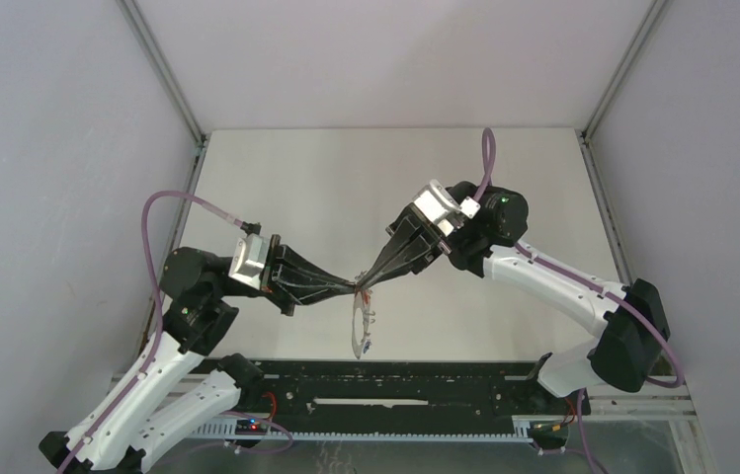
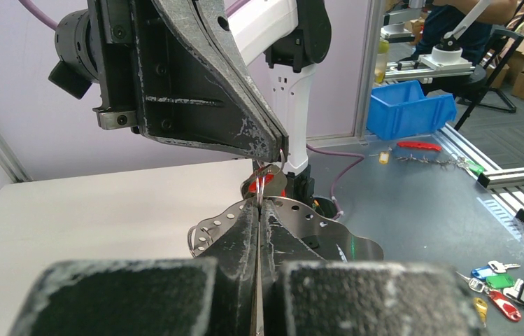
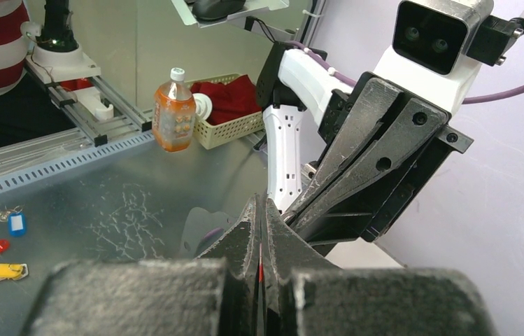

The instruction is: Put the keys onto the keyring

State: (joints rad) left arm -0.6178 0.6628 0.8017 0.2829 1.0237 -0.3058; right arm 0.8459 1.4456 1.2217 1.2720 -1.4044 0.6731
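Note:
Both grippers meet tip to tip above the white table [image 1: 296, 197]. My left gripper [image 1: 355, 286] is shut on the keyring [image 1: 358, 326], a thin grey metal piece with small holes along its rim that hangs below the tips. In the left wrist view its holed rim [image 2: 308, 213] spreads behind my shut left jaws [image 2: 259, 203]. My right gripper [image 1: 366, 283] is shut on the red key [image 2: 267, 183]. Its red edge [image 3: 260, 271] shows as a sliver between the right jaws [image 3: 262, 203]. A blue key [image 1: 367, 348] hangs at the keyring's lower end.
A black rail [image 1: 375, 385] runs along the table's near edge, and white walls close in both sides. Outside the cell stand a blue bin [image 2: 409, 105], spare key tags [image 2: 500, 287], a bottle [image 3: 173, 108] and a basket [image 3: 234, 115].

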